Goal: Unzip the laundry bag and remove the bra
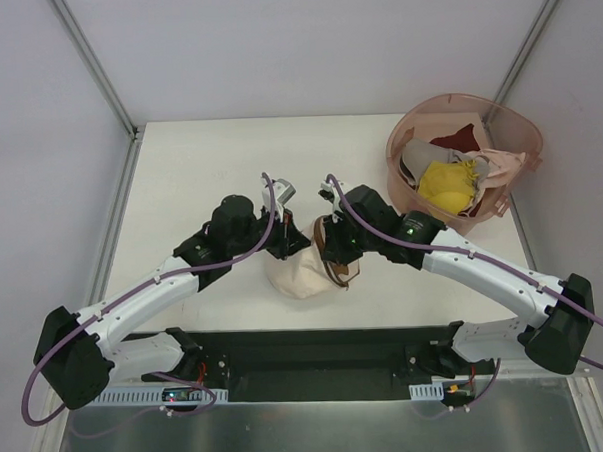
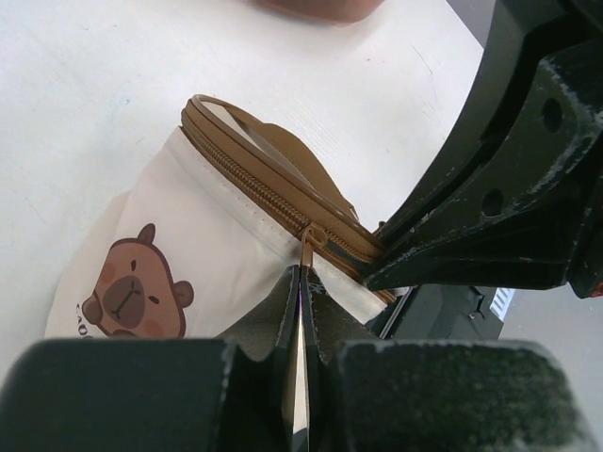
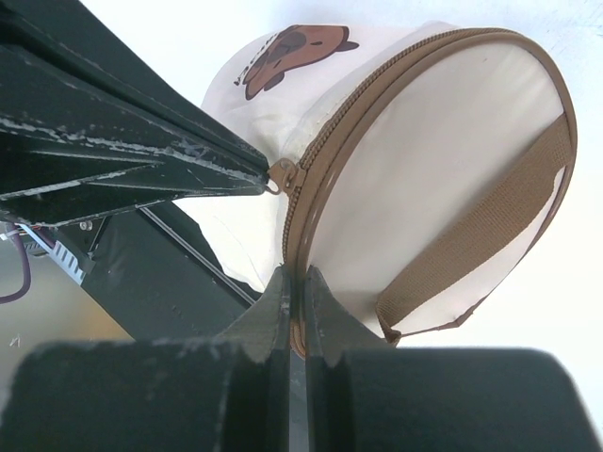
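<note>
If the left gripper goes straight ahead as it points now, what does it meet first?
The zipper pull of the laundry bag, right at the tips of the left gripper; it seems pinched between them.

Your top external view: fixed above and behind arm bases, looking down and forward across whole tabletop (image 1: 199, 160), both arms and pink basket (image 1: 518, 136) in frame. Your left wrist view: on left hand (image 2: 300, 282), very close to laundry bag (image 2: 188, 245), facing its printed side. Your right wrist view: on right hand (image 3: 296, 282), equally close, facing bag's round strapped end from opposite side. Wrist views share zipper slider (image 2: 311, 235); each catches other hand's black body.
</note>
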Tool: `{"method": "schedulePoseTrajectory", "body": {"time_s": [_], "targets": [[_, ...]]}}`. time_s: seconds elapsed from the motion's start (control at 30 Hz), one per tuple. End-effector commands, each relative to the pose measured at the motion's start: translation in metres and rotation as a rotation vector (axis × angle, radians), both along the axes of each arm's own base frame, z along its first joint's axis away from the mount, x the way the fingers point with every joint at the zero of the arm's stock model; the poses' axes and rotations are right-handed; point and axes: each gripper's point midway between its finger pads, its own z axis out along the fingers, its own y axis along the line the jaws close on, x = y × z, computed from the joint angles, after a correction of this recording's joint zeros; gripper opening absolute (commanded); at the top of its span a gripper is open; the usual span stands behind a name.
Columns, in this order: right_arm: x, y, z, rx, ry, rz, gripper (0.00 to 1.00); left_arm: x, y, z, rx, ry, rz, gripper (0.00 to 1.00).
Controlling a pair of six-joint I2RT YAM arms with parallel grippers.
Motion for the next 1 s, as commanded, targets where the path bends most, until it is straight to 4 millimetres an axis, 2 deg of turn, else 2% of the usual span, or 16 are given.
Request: {"method": "schedulePoseTrajectory", "body": {"time_s": [0.0,0.17,0.43,0.63,0.73,0.8,0.97], "targets": [[-0.003,0.008,0.014,0.058,-0.017,0.025,0.01,0.007,-0.003,0.022,-0.046,-0.054,0.026,0.0],[-0.002,0.007,0.012,0.054,-0.013,0.021,0.01,0.002,-0.011,0.023,-0.056,-0.025,-0.023,0.0],[-0.003,0.008,0.01,0.049,-0.009,0.025,0.01,-0.006,-0.019,0.028,-0.078,-0.002,-0.086,0.19],[-0.001,0.008,0.01,0.046,-0.009,0.023,0.01,-0.006,-0.021,0.024,-0.071,0.009,-0.096,0.18],[-0.002,0.008,0.01,0.046,-0.009,0.025,0.01,-0.006,-0.022,0.022,-0.069,0.017,-0.099,0.11],[-0.001,0.008,0.01,0.046,-0.009,0.023,0.01,-0.005,-0.021,0.02,-0.066,0.019,-0.091,0.0],[-0.002,0.008,0.009,0.044,-0.005,0.025,0.01,-0.002,-0.018,0.021,-0.062,0.005,-0.068,0.0]]}}
